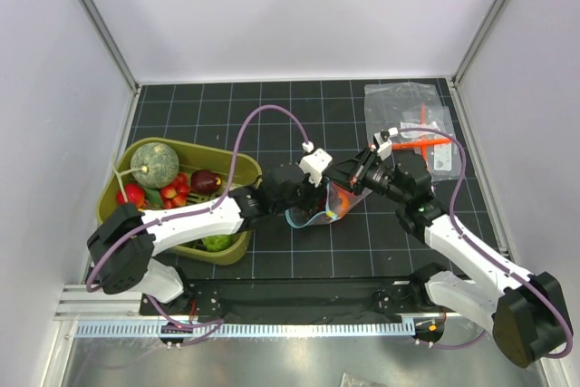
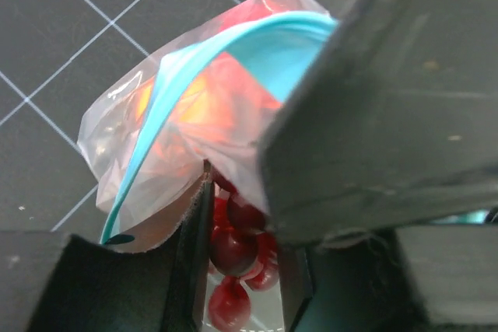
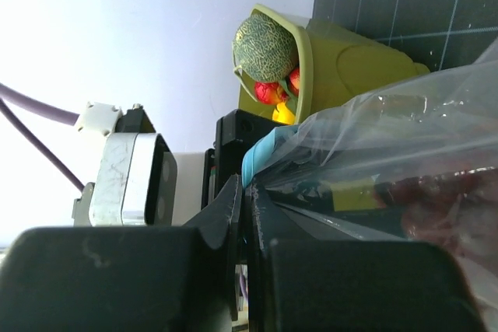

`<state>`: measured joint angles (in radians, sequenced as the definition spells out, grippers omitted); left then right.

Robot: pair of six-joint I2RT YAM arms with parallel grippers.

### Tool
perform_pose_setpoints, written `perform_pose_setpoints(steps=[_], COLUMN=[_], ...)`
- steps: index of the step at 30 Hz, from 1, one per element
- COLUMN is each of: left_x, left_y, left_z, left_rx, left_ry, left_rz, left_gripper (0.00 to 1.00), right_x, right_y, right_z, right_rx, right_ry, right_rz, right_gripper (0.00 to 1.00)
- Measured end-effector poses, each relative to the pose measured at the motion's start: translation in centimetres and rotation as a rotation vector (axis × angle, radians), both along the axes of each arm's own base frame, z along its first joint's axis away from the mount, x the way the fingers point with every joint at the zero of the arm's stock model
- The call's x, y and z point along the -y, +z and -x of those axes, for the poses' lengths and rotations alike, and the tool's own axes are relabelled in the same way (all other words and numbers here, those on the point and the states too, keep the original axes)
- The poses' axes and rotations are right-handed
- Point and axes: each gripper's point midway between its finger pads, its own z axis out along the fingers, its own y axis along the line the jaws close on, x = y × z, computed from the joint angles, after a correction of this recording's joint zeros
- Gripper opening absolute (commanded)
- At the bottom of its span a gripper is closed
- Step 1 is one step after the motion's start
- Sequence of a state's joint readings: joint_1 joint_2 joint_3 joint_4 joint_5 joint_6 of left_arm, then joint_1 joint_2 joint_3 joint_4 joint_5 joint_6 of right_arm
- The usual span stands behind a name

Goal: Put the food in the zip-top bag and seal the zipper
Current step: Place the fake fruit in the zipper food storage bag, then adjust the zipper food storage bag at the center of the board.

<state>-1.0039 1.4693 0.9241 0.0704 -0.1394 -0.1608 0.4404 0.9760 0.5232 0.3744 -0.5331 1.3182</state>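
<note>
Our right gripper [image 3: 245,192] is pressed together on the rim of the bag [image 1: 317,210] by its blue zipper strip [image 2: 167,91], so the mouth hangs open and raised for loading. The left gripper [image 2: 240,192] sits at that mouth, part spread, with the grapes [image 2: 233,250] between its fingers. We cannot tell whether it grips them.

White enclosure walls [image 1: 299,6], black gridded mat [image 1: 272,106], aluminium corner posts [image 1: 95,15], even light
</note>
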Motion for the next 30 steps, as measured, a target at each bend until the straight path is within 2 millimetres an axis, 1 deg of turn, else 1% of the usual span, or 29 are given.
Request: perform_pose_setpoints(steps=[2, 3, 6, 9, 11, 16, 22, 27, 30], left_x=[0.2, 0.4, 0.5, 0.1, -0.3, -1.5, -3.4, -5.0, -5.4], left_y=[0.1, 0.3, 0.7, 1.4, 2.2, 4.6, 6.5, 8.4, 8.9], left_z=[-0.1, -0.1, -0.1, 0.2, 0.6, 1.4, 2.4, 2.1, 1.7], left_rx=[-0.004, -0.003, -0.008, -0.010, -0.008, 0.001, 0.000, 0.028, 0.047], left_ry=[0.009, 0.012, 0.021, 0.026, 0.025, 0.024, 0.037, 0.093, 0.111], left_rz=[0.026, 0.043, 0.075, 0.089, 0.098, 0.127, 0.126, 0.115, 0.096], left_gripper=[0.50, 0.55, 0.65, 0.67, 0.67, 0.71, 0.72, 0.75, 0.75], right_x=[0.1, 0.2, 0.3, 0.4, 0.6, 1.4, 2.3, 2.5, 2.5], right_y=[0.2, 0.3, 0.6, 0.7, 0.7, 0.6, 0.4, 0.2, 0.1], right_z=[0.0, 0.0, 0.0, -0.1, -0.3, -0.6, -1.2, -1.3, -1.3], right_rx=[0.005, 0.010, 0.021, 0.027, 0.036, 0.053, 0.057, 0.054, 0.054], right_ry=[-0.010, -0.014, -0.024, -0.033, -0.045, -0.084, -0.128, -0.134, -0.133], right_rz=[-0.001, -0.003, -0.006, -0.004, 0.003, 0.030, 0.048, 0.058, 0.061], right_gripper=[0.01, 0.01, 0.01, 0.01, 0.01, 0.01, 0.01, 0.01, 0.01])
